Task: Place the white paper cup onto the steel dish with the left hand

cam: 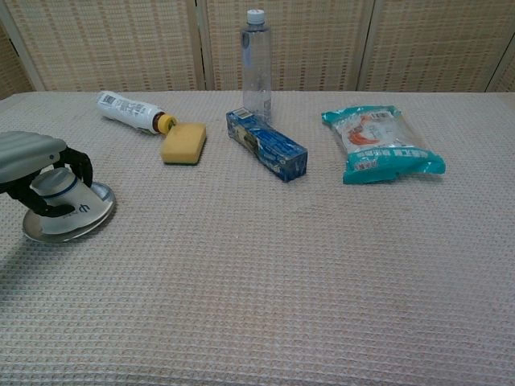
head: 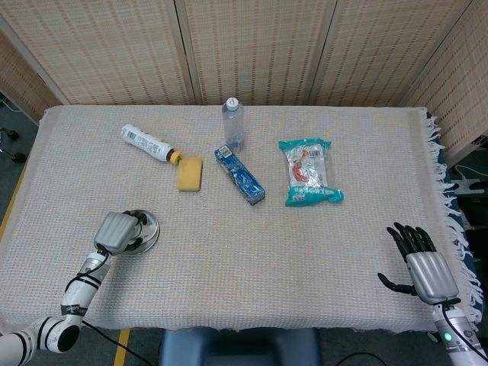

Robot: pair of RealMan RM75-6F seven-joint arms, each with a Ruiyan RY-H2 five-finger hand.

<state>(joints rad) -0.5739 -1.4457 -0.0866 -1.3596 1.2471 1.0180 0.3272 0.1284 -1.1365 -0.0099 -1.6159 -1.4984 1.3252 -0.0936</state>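
Worktop (head: 229, 252), covered in beige woven cloth; contents as follows: steel dish (cam: 98, 217) at near left, lying flat; white paper cup (cam: 56, 197) standing on the dish, blue band around its upper part, dark mark on its side; left hand (cam: 32, 161) over the cup, dark fingers (cam: 80, 165) curled around it, gripping it from above; right hand (head: 419, 263) at near right edge, well apart from all items, fingers spread, holding nothing; white bottle (head: 145, 142) lying on its side at far left, yellow cap toward the yellow sponge (head: 189, 173) just beside it; clear water bottle (cam: 256, 64) upright at far centre; blue box (cam: 267, 145) lying diagonally in front of it; teal snack packet (cam: 380, 145) to the right
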